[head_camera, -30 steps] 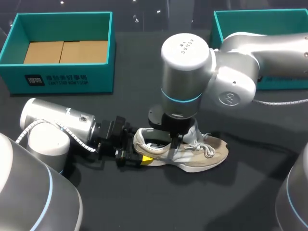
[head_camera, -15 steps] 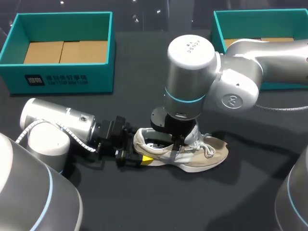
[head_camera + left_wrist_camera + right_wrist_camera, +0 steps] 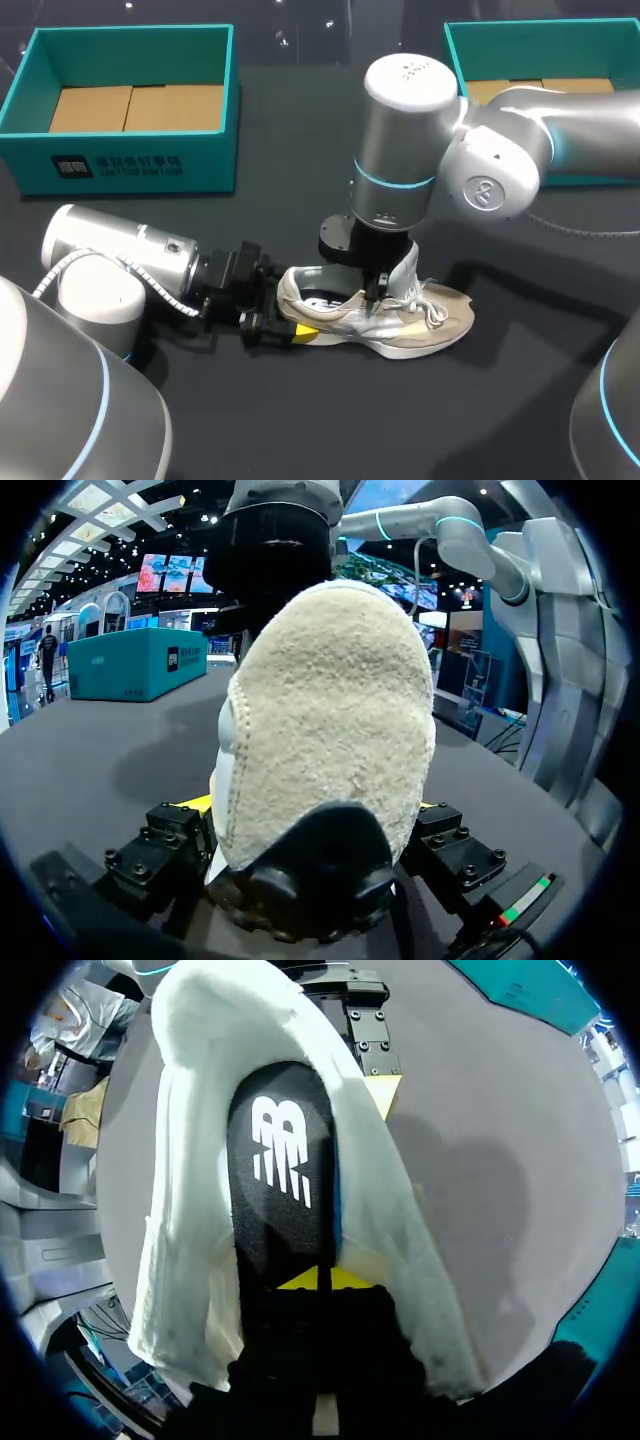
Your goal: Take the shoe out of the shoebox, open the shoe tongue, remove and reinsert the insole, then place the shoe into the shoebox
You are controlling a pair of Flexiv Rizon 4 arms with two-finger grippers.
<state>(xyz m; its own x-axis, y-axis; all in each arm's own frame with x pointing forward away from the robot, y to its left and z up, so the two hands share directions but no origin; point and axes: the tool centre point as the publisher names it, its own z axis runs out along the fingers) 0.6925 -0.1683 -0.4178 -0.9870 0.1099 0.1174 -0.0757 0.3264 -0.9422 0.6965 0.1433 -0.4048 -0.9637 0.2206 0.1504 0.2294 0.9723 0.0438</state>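
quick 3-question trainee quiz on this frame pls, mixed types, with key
1. True or false: the shoe lies inside a shoebox.
2. Which part of the shoe is the left gripper shut on? A) toe B) heel C) laces
3. Short answer: which arm's gripper is down in the shoe's opening?

Key
1. False. It lies on the table, outside both teal shoeboxes.
2. B. The left wrist view shows the heel between its two fingers.
3. The right gripper, coming down from above; the insole shows just ahead of it.
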